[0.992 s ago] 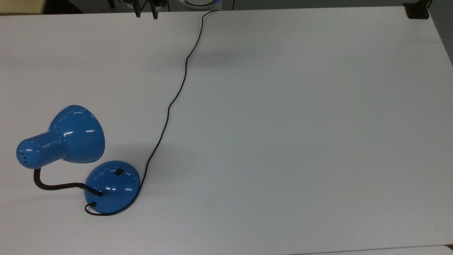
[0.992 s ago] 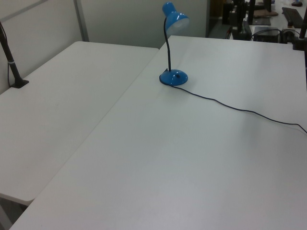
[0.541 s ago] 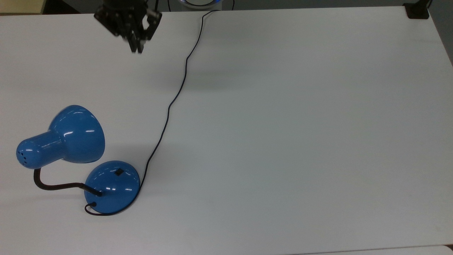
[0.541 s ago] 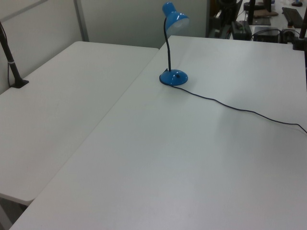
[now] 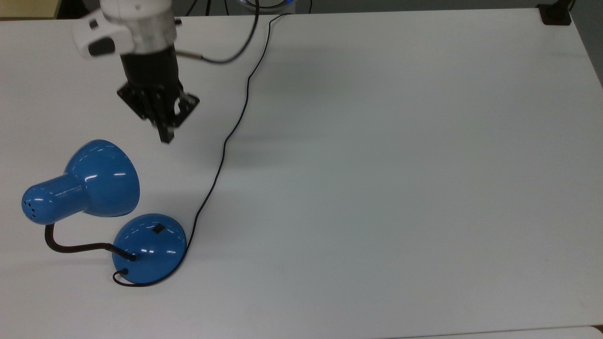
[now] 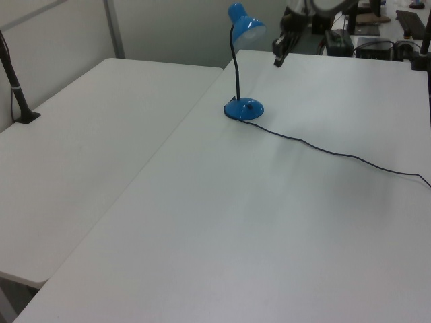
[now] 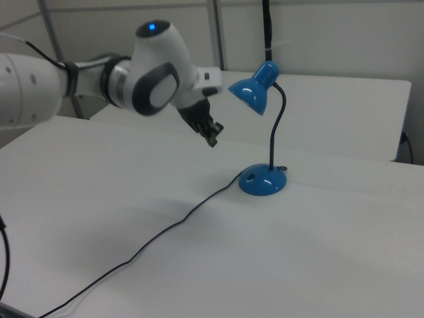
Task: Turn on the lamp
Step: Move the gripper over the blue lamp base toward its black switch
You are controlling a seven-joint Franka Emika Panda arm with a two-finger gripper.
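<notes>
Now my gripper (image 5: 166,138) hangs with fingers pressed together, holding nothing, above the table (image 5: 377,141), well apart from the lamp (image 5: 149,247) and its switch (image 5: 159,229).

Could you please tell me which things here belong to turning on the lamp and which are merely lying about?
Belong: the lamp, its switch, its cord, the gripper.
Lying about: the black clamp on the table corner.
</notes>
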